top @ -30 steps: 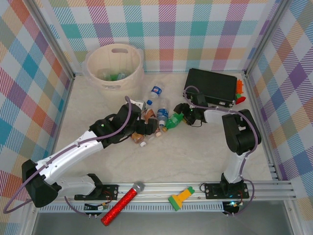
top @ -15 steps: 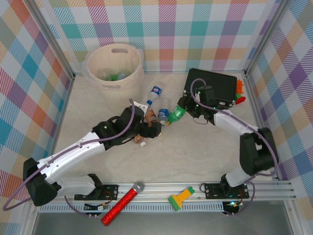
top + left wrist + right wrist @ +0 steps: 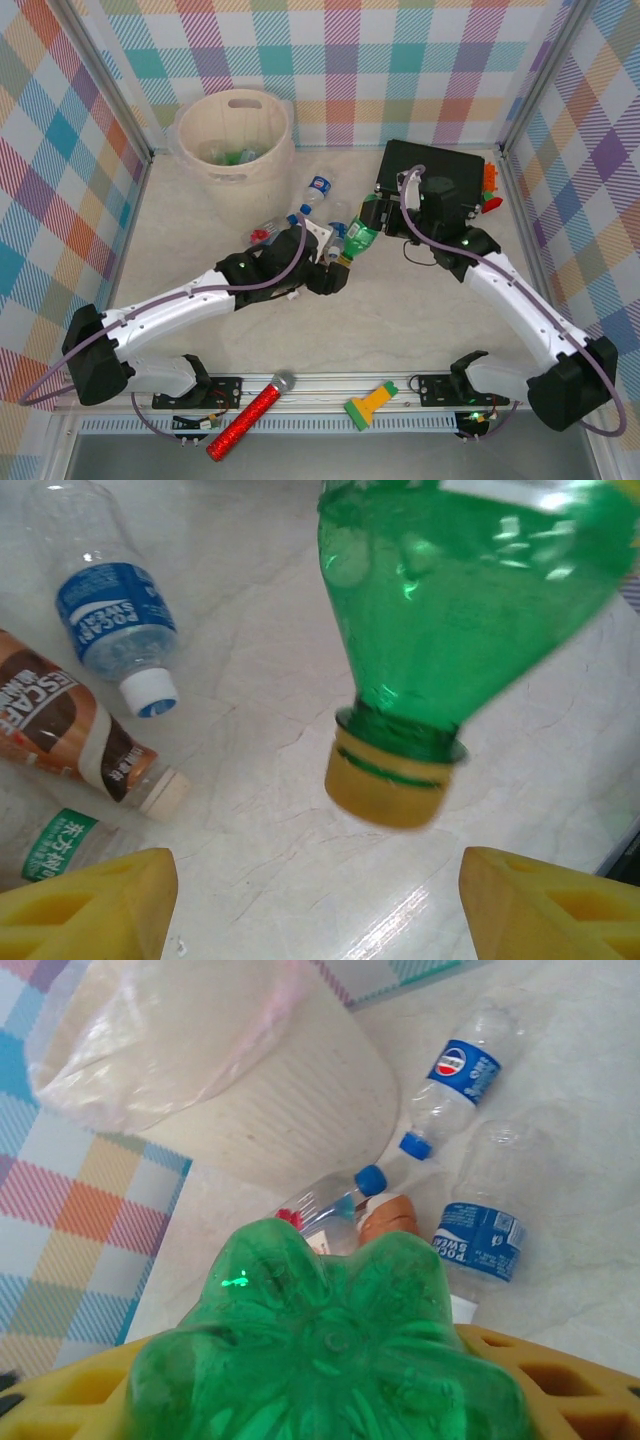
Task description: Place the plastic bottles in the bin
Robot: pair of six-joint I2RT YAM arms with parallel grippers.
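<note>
My right gripper (image 3: 374,216) is shut on a green bottle (image 3: 360,237) with a yellow cap, held tilted above the table, cap down. Its base (image 3: 330,1345) sits between the yellow fingers (image 3: 565,1370). My left gripper (image 3: 336,268) is open just below that cap (image 3: 388,782), with nothing between its fingertips (image 3: 90,900). Several plastic bottles lie close by: a blue-labelled one (image 3: 112,615), a brown-labelled one (image 3: 70,730) and a clear Pepsi bottle (image 3: 317,189). The cream bin (image 3: 232,135) stands at the back left with bottles inside.
A flat black case (image 3: 437,178) lies at the back right behind my right arm. A red glitter microphone (image 3: 250,415) and a green-and-yellow tool (image 3: 368,403) rest on the front rail. Plaid walls close in three sides.
My right gripper lifted the green bottle off the table and moved it slightly back. My left arm reached right, under the bottle's cap, and its jaws narrowed.
</note>
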